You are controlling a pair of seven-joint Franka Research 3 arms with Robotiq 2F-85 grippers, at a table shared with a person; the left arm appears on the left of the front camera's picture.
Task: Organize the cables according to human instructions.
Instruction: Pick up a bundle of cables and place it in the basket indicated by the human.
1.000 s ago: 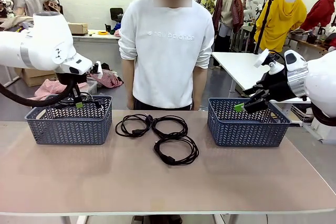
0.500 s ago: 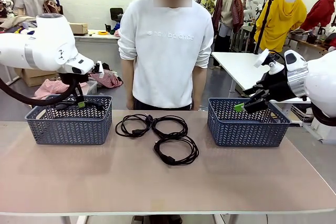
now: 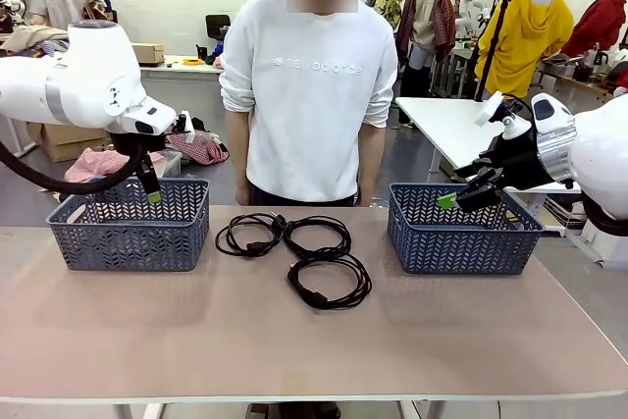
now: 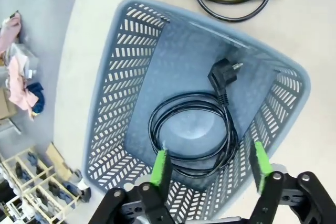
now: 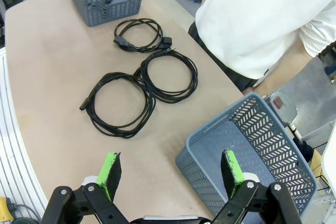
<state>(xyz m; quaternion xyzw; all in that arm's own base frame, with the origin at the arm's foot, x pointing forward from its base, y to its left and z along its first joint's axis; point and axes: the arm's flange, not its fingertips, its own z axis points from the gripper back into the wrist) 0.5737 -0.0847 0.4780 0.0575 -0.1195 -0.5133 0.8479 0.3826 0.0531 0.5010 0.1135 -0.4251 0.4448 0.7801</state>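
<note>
One cable lay coiled in the left basket under the left end effector, fingers apart, apparently sorted there; the right end effector hovered spread and empty.

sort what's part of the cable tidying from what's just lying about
Job: power cord in the left basket; three coiled power cords on the table; right basket.
Lying about: cardboard box and checked cloth beyond the table.

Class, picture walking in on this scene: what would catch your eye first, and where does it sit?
Three coiled black cables lie mid-table between the left basket and the right basket, before a person in a white sweatshirt. A fourth cable lies inside the left basket, under the open left tool.
</note>
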